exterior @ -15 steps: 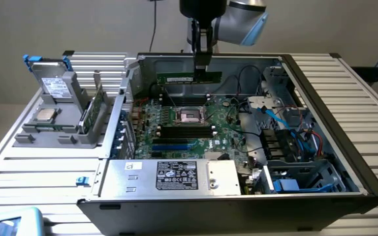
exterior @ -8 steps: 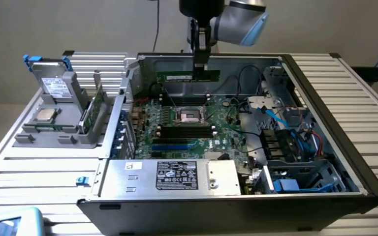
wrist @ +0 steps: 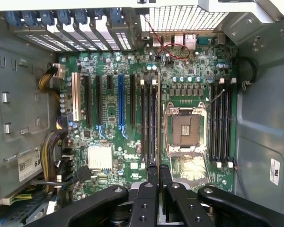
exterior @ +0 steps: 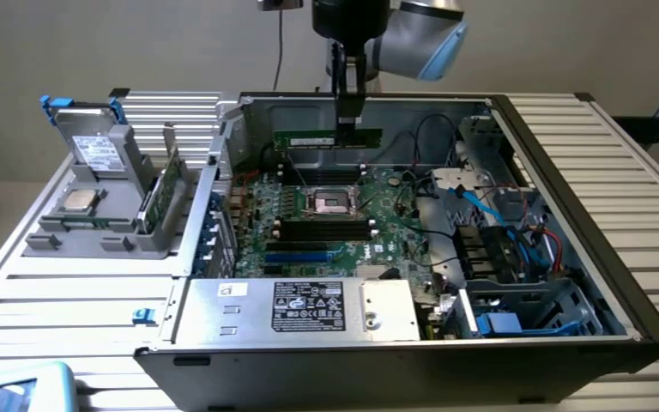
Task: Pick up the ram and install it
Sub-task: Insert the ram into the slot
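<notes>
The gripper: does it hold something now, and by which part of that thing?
The gripper holds the ram, pinched by its upper long edge, a little toward the exterior view's right of the middle.

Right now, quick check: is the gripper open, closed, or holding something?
Gripper: closed on the ram, holding it over the motherboard.

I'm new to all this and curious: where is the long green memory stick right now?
In the exterior view, the memory stick is gripped in the jaws above the motherboard inside the open computer case, near its far wall.
</notes>
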You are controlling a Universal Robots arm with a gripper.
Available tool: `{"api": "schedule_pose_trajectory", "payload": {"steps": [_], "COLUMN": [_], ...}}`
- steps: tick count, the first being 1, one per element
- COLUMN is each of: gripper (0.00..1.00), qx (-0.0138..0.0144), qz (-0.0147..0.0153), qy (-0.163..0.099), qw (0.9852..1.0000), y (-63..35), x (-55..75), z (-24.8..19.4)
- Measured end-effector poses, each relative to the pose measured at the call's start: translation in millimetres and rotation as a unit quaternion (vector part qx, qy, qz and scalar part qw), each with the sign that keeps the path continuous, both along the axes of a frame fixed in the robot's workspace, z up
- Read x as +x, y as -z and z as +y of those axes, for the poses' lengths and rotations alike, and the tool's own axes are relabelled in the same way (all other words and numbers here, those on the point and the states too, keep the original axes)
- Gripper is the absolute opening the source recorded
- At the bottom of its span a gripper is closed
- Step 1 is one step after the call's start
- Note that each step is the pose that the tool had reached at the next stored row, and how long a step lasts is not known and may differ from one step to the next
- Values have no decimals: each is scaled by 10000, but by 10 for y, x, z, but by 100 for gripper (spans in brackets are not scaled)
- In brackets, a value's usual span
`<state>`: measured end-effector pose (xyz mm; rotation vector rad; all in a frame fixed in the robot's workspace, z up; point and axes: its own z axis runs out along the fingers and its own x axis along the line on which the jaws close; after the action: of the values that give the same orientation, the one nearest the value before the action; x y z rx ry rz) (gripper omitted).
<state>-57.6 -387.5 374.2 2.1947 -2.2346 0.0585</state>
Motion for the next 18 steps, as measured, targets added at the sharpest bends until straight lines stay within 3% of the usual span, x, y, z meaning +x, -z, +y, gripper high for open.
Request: {"api": "schedule_pose_trajectory", "payload": {"steps": [18], "gripper": [13], "qx": [-1], "qz": [4], "qy": [2], "qw": [10000], "y": [327], "x": [10], "z": [-24]}}
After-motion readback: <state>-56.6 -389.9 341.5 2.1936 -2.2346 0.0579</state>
